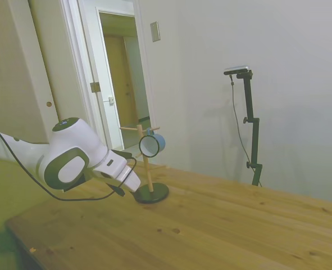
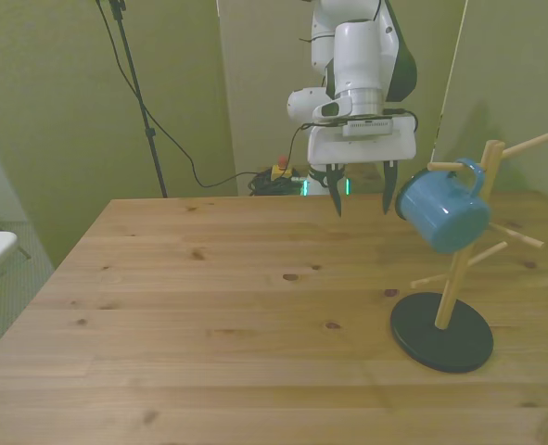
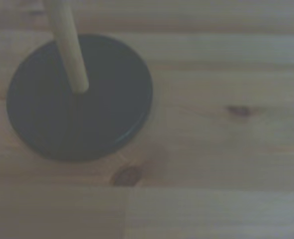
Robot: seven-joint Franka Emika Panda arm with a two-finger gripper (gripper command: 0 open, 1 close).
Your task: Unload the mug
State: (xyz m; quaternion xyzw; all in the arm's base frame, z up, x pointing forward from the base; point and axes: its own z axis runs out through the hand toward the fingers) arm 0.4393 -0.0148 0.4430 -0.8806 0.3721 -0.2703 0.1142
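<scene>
Bare wooden table (image 2: pixel 209 306) beneath white walls (image 1: pixel 278 45), open doorway (image 1: pixel 123 84).

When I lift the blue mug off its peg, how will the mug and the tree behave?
The mug hangs tilted by its small handle on an upper peg, so it will probably swing if nudged. It looks like smooth enamel: likely rigid, light, perhaps slippery for the open pincer. The mug tree is a thin post on a round dark base; a sideways pull might tip it.

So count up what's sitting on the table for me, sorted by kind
Mugs: 1, the blue mug hanging by its handle on a peg.
Mug racks: 1, the wooden rack on a round black base.
Total: 2.
The open claw holds nothing.
</scene>
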